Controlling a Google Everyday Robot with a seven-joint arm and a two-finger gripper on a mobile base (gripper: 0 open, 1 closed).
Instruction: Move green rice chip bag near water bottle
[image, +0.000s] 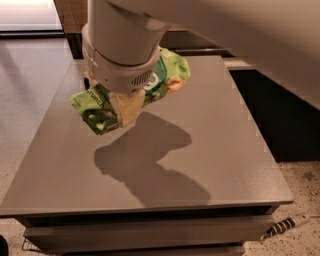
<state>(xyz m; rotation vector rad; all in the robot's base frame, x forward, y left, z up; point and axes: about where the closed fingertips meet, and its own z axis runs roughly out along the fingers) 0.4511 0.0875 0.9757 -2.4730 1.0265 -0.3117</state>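
The green rice chip bag (167, 75) is crinkled and lime green, and hangs in the air above the grey table (210, 150), throwing a shadow on the top. My gripper (125, 107) is shut on the bag from above, at the left of the table. One pale finger (127, 109) shows in front of the bag. The large pale arm fills the top of the view and hides the back of the table. The water bottle is out of view.
The table's front edge runs along the bottom, with a shelf beneath it. A striped cable (285, 226) lies on the speckled floor at the lower right. A dark cabinet (285, 110) stands to the right of the table.
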